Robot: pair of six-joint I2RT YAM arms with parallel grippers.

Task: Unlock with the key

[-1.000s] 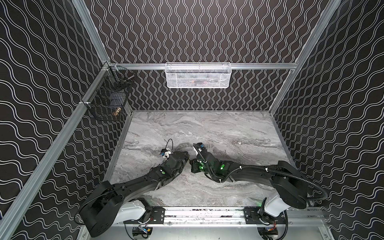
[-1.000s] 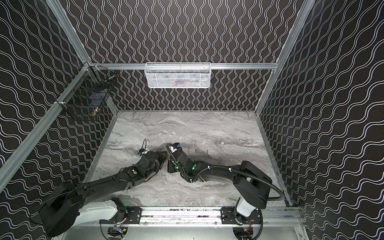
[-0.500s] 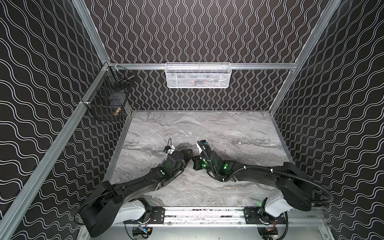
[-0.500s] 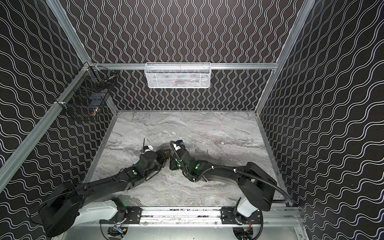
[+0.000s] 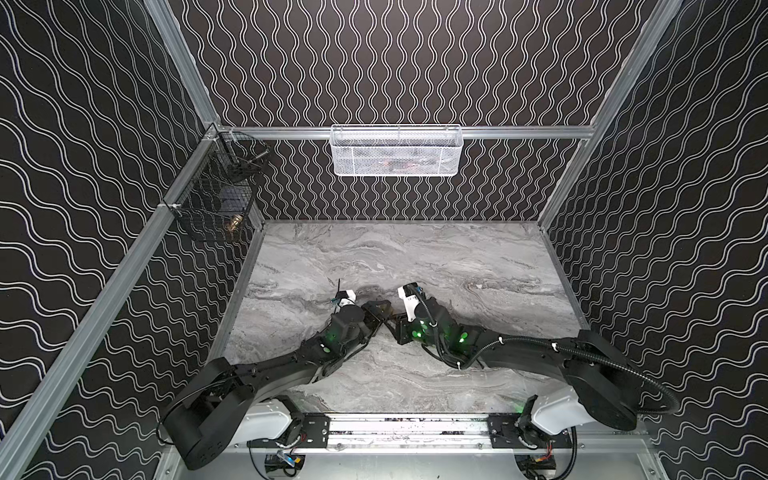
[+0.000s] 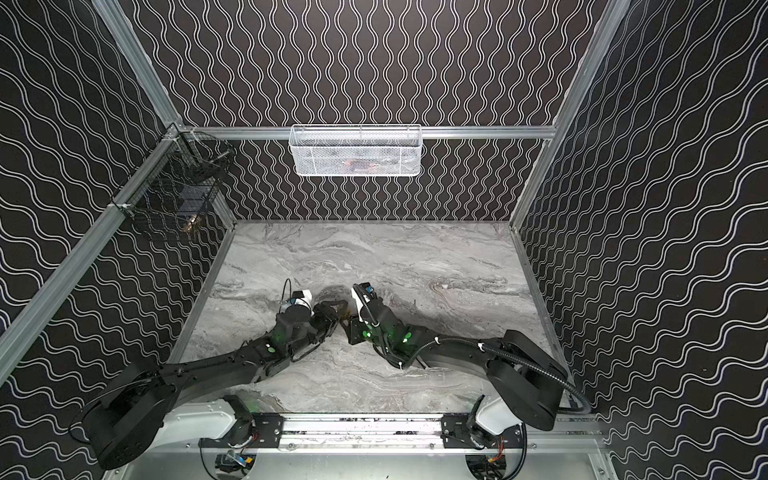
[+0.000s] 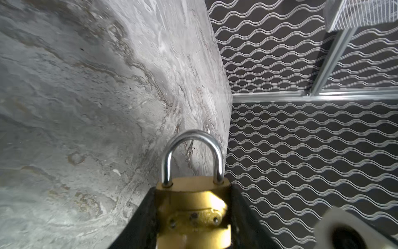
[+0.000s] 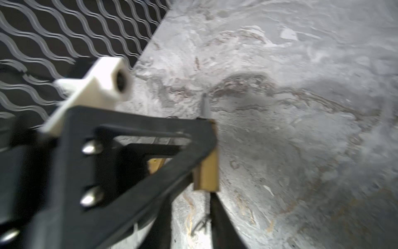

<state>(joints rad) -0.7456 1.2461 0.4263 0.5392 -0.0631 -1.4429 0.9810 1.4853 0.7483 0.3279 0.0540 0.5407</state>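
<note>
- Marble tabletop (image 5: 415, 257) lies between black wavy walls; both arms reach in from its near edge and meet at mid-table.
- At the meeting point, the left gripper (image 7: 191, 194) is clamped on the brass padlock (image 7: 193, 207), whose shackle (image 7: 191, 138) sits in both holes.
- Close against the padlock's bottom end, the right gripper (image 8: 191, 213) has its jaws parted; the key cannot be made out clearly.
- Farthest, a white mesh basket (image 5: 397, 151) hangs on the back rail.

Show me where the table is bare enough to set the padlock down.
Crowded: front centre, where left claw and right claw meet at the padlock. Free: the table's far half, from there to the back wall, and the strip along the left wall.
</note>
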